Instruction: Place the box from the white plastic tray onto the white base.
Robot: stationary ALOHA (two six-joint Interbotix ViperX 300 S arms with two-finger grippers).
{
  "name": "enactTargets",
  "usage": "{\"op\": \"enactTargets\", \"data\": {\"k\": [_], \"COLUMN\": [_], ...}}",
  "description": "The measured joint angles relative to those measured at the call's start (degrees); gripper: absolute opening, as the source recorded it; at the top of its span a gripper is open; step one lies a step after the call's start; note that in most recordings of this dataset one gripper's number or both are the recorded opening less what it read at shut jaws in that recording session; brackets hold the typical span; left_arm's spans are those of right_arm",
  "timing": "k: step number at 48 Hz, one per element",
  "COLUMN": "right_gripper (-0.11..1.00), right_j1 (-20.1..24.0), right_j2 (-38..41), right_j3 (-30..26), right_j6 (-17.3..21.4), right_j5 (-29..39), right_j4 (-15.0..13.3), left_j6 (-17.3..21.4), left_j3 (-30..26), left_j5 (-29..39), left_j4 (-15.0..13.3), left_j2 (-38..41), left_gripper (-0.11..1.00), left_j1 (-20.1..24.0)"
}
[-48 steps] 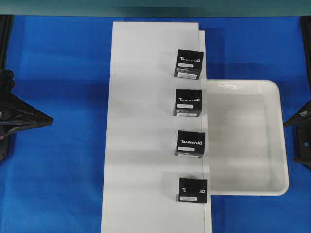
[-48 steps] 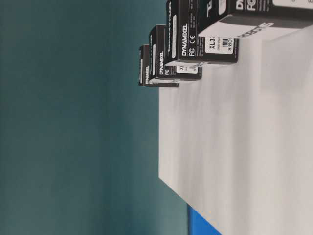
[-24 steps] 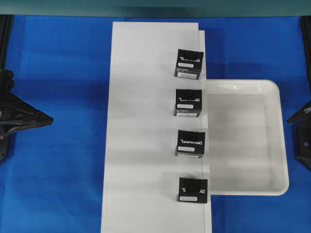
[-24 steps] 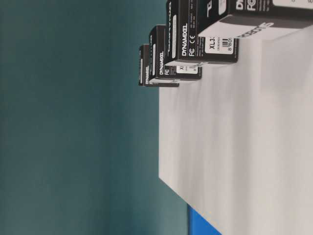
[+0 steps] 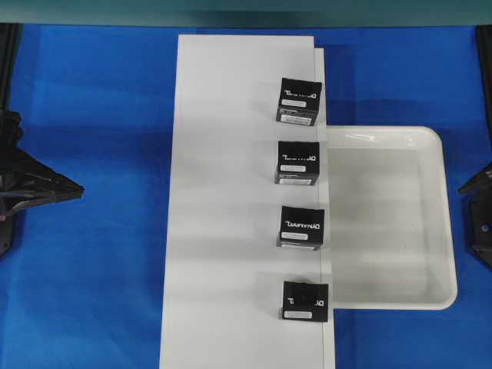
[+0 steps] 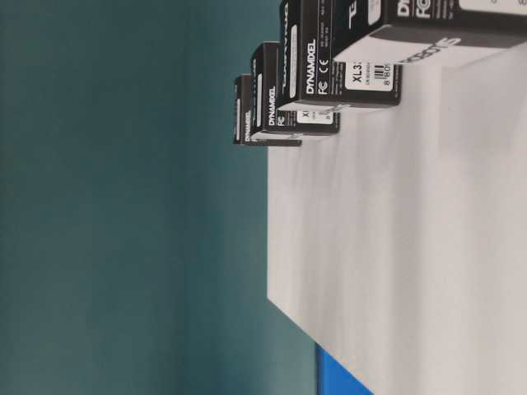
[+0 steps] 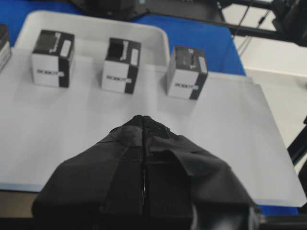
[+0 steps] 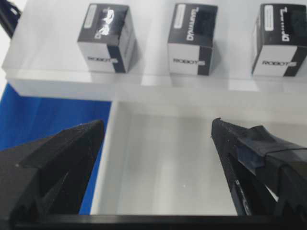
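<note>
- The table (image 5: 92, 100) was covered in blue, and a teal wall (image 6: 123, 214) stood behind it.
- The base (image 5: 223, 192) lay flat along the middle of the table, a long white board.
- The tray (image 5: 450, 231) lay to the right of the base in the overhead view, with its left rim against the edge of the base.
- The box (image 5: 305, 300) stood upright on the base, at its right edge, just beside the near left corner of the tray. Its top showed a small white label strip and partly visible white lettering.
- Three other lettered boxes (image 5: 297, 162) stood on the base in the same line along the right edge, each apart from the next, with white lettering on top.
- The left gripper (image 7: 144, 119) was at the left side of the table, well apart from the boxes. Its jaws were pressed together and gripped nothing.
- The right gripper (image 8: 157, 122) was at the right side, beyond the tray's outer rim. Its jaws stood wide apart with nothing between them; through the gap its camera saw the tray floor and the row of boxes.
</note>
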Motion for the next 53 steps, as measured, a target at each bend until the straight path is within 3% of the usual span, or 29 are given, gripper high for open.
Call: {"op": "enactTargets", "data": {"k": [32, 53], "right_gripper": [0.99, 0.98], "right_j1": [0.00, -7.47], "right_j2": [-0.88, -4.75], "right_j3": [1.32, 2.20], "right_j6": [0.18, 0.26], "right_j5": [1.93, 5.80], "right_j4": [-0.09, -0.09], "left_j6": [0.00, 0.00], "left_j3": [0.00, 0.00], "left_j5": [-1.05, -1.32], "left_j4": [0.09, 0.09], "left_j2": [0.00, 0.00], "left_gripper": [-0.07, -0.07], "left_j1": [0.00, 0.00]}}
